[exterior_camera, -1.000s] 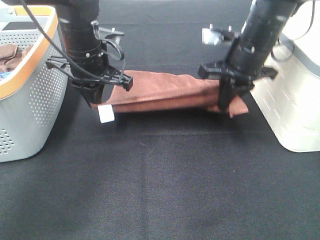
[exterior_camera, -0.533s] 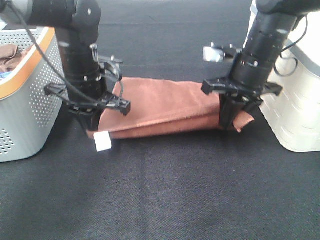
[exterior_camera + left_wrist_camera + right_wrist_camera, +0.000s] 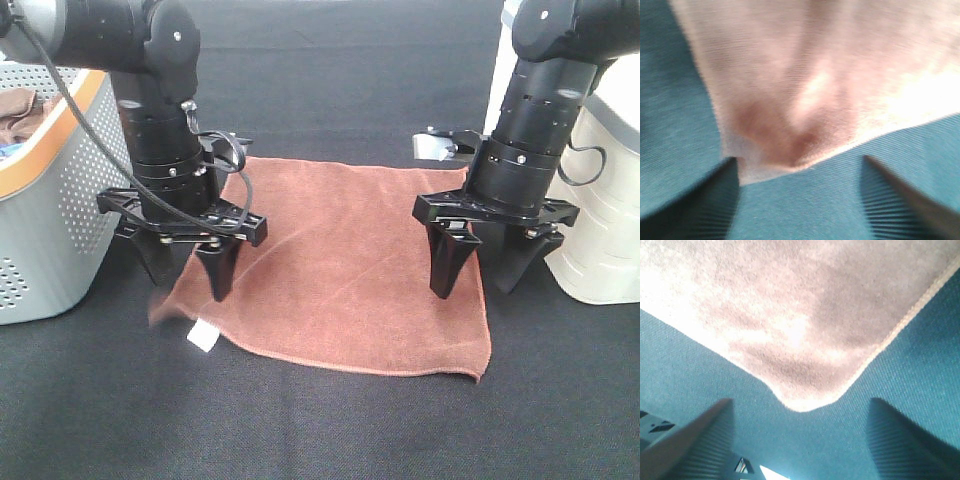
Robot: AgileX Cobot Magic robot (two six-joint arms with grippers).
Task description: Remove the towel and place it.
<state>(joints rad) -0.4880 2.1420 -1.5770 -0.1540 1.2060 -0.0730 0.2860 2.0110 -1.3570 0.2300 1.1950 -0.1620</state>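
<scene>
While both arms hang this low, the risks run from big to small.

- Bench: dark cloth; a fingertip dipping further would scrape it.
- Towel: lies spread flat mid-bench. If I lift off at a slant, a finger could catch the nap and rumple it. The 5 o'clock corner looks slightly curled.
- Basket at 9 o'clock, white bin at 3 o'clock: each sits near an arm. A wide swing outward could knock them.
- Left end effector: fingers spread apart over the towel's 8 o'clock corner, holding nothing.
- Right end effector: fingers likewise apart over the 4 o'clock edge, empty.
- White tag: pokes out at 7 o'clock, just under my left fingers; the easiest thing to snag.

Half a second back, both end effectors were clamped on the towel, which was doubled into a narrow band. Now it is unfolded and released.
</scene>
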